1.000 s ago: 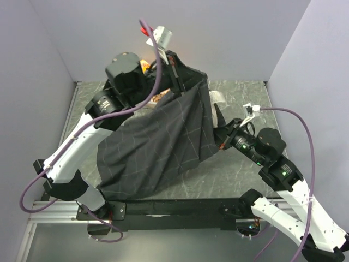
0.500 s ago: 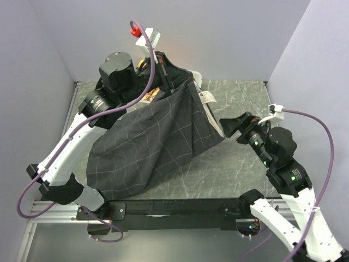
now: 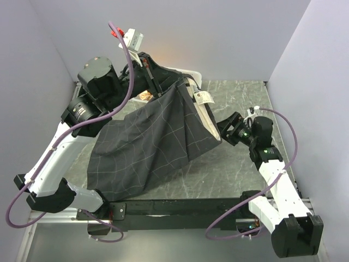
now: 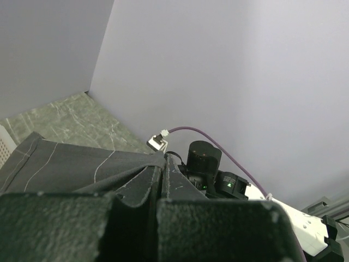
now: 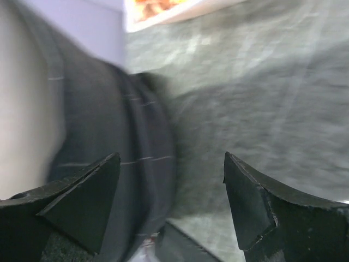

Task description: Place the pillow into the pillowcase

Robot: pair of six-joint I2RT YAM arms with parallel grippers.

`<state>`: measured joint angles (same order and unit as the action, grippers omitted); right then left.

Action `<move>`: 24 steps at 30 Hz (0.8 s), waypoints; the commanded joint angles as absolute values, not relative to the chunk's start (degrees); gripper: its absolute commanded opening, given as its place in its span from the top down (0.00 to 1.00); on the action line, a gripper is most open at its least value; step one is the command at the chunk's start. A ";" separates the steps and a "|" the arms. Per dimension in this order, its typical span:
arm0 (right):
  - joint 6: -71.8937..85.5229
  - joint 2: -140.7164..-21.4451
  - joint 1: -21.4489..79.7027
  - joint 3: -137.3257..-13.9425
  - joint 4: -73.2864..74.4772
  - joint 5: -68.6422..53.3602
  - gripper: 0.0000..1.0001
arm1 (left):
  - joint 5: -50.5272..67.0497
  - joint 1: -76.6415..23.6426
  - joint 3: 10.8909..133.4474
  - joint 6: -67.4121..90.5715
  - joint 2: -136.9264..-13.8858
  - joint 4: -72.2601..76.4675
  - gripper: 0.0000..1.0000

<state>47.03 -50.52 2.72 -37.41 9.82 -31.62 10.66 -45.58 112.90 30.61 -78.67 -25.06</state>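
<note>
Left gripper (image 4: 159,191) pinching pillowcase (image 3: 147,142) (raised), right gripper (image 5: 172,162) spread

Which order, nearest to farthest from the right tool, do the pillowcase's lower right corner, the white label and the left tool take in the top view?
1. pillowcase corner: just left of the right tool.
2. white label: farther back, slightly left.
3. left tool: far back-left, raised.

On table (image 3: 240,174), pillowcase (image 3: 147,144) centre-left, pillow (image 3: 206,112) in its right side — right end effector (image 3: 222,132) beside.
</note>
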 commanded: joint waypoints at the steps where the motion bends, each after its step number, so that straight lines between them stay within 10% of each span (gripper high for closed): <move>1: 55.01 -49.66 2.64 -37.36 -3.95 -40.86 0.17 | 10.90 -45.53 113.73 29.36 -76.20 -17.49 0.98; 24: 65.92 -40.69 3.34 -34.89 -8.87 -41.12 0.22 | 10.02 -45.53 112.24 29.27 -74.44 -18.37 0.98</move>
<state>64.75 -40.95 2.76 -32.14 -6.72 -39.09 10.61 -45.58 111.20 30.59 -78.08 -25.06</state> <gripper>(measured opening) 0.779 0.022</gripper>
